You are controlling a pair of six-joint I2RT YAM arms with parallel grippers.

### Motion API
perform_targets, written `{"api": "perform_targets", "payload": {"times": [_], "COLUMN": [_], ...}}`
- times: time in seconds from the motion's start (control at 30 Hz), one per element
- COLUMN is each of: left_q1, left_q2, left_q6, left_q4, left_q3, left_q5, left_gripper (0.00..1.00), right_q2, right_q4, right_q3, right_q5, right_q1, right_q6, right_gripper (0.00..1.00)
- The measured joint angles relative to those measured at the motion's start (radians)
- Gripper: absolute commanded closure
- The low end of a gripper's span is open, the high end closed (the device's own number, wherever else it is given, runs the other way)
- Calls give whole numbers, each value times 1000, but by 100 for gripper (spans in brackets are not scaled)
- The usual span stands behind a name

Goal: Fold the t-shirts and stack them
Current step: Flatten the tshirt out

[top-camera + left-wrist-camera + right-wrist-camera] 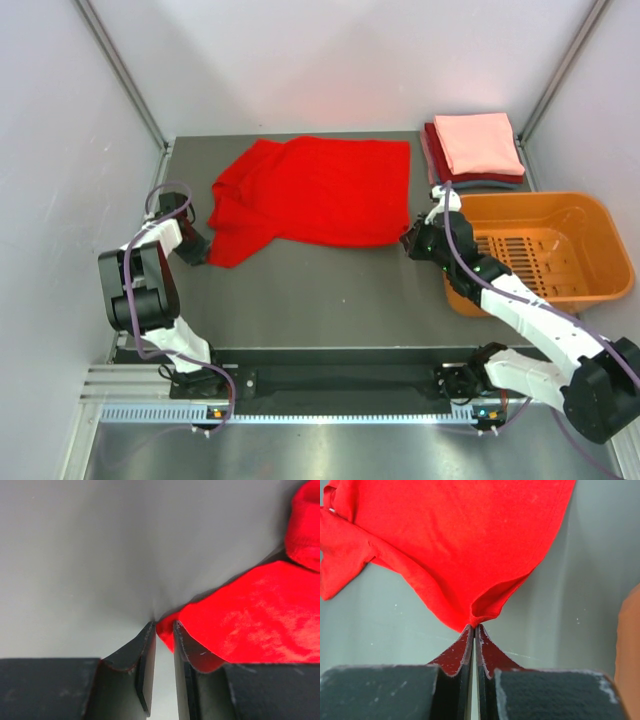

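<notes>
Red t-shirt [320, 190] lies rumpled beside orange basket [530, 200]; right jaws clamp its hem, left jaws slightly apart around its corner.

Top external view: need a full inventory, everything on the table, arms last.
bright red t-shirt: one, bright red, spread loosely across the far middle of the table
folded t-shirts: one stack, salmon-pink on top, dark red and grey-blue edges below, far right corner
basket: one, orange plastic, right side, just nearer than the stack
table: one, dark grey
left pincer: one, black, at the shirt's near left corner, jaws a slit apart with cloth at the tips, grip unclear
right pincer: one, black, shut on the shirt's near right corner
</notes>
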Motion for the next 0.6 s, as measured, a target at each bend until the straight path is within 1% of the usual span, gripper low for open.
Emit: {"api": "perform_targets", "payload": {"times": [0.03,0.13,0.2,0.33,0.43,0.5,0.6], "left_q1": [0,0,0,1,1,0,0], "left_q2": [1,4,8,14,6,-22,-116], "left_q6": [0,-3,-5,-2,-2,0,2], "left_q4": [4,13,19,-9,-76,-130,-175], "left_q3": [0,0,2,27,83,155,287], "left_q5": [2,11,21,32,35,36,38], "left_gripper": [76,89,100,100,100,100,100], "right_q2": [2,3,7,36,63,78,89], "right_q4": [0,1,1,-1,-53,-109,-156], "right_q3": [0,0,0,1,36,106,252], "right_q5": [0,1,1,3,24,54,97], "right_q1": [0,5,5,6,6,6,6], "right_q6": [0,0,1,5,-1,-12,-32], "right_gripper": [100,100,100,100,100,100,100]}}
